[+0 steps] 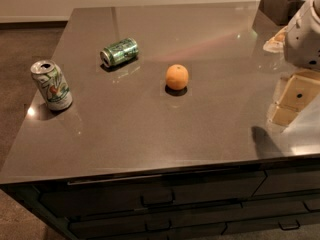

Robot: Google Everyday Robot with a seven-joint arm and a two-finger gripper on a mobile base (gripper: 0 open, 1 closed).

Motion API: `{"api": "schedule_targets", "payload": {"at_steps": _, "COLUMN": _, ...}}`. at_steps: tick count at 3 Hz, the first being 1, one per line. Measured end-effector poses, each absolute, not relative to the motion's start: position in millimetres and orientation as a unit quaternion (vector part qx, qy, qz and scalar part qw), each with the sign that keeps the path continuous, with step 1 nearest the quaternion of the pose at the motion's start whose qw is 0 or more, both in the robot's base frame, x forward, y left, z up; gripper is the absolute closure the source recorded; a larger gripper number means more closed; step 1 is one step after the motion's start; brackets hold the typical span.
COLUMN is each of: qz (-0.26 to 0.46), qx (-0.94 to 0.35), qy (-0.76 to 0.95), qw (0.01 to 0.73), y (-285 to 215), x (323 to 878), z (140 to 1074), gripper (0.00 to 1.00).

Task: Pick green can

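1. Approach step: the green can point(119, 52) lies on its side on the desk point(150, 134), left of the orange point(177, 76).
2. The hand point(296, 95) sits at the right edge, well apart; it is fully open.
3. Next: reach left across the desk.

A smooth white rounded plastic arm housing point(306, 34) is seen at the right edge of the view, marked by a small dark hole low down. Just below it, the gripper point(292, 103) is formed of cream, flat-faced blocky parts, one pierced by a dark round hole.
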State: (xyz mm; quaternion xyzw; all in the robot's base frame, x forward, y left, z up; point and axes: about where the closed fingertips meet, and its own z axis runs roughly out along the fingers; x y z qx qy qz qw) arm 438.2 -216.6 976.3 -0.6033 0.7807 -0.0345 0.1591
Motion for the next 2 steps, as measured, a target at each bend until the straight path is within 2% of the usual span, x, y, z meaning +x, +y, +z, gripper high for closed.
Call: {"api": "schedule_targets", "payload": {"at_steps": 2, "qz": -0.034, "qx": -0.612, "qy": 0.773, "qw": 0.165, "y": -213.7, "x": 456.3, "z": 979.4, "gripper": 0.00}}
